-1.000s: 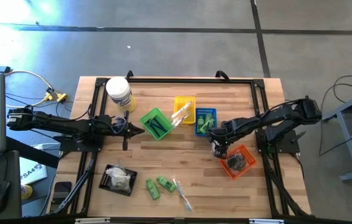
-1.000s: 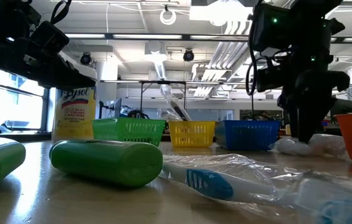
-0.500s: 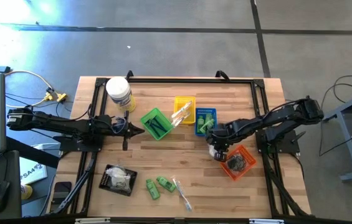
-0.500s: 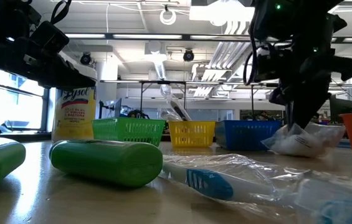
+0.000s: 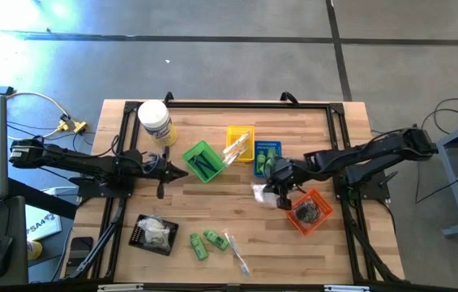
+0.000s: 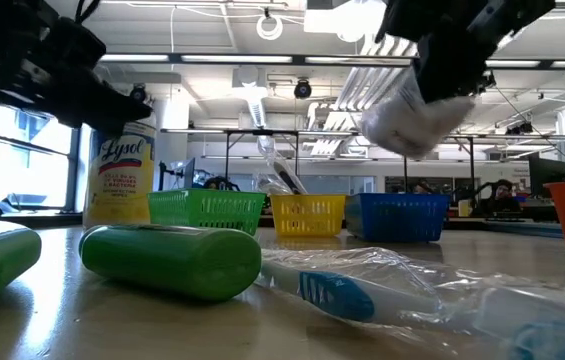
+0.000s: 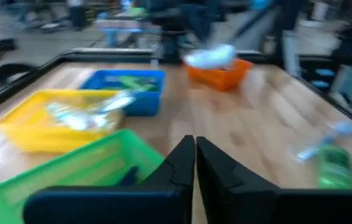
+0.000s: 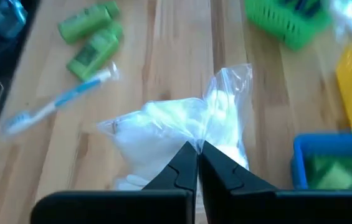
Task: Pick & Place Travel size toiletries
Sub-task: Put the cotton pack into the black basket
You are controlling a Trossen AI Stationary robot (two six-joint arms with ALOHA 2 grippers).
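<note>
My right pincer (image 8: 196,148) is pinched shut on the white wrapped packet (image 8: 169,134), which a moment ago lay on the table (image 5: 237,203) by the orange basket (image 5: 310,211) and now hangs under me, lifted clear. So the pick looks done; placing remains. Farther off, my left pincer (image 7: 195,144) waits closed beside the green basket (image 5: 203,160).

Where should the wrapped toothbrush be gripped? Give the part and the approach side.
Grip the toothbrush mid-handle, from straight above, jaws across its narrow width. It lies flat and thin on the table, one end close to the green bottles. The right gripper holds a packet; the left gripper is free.
</note>
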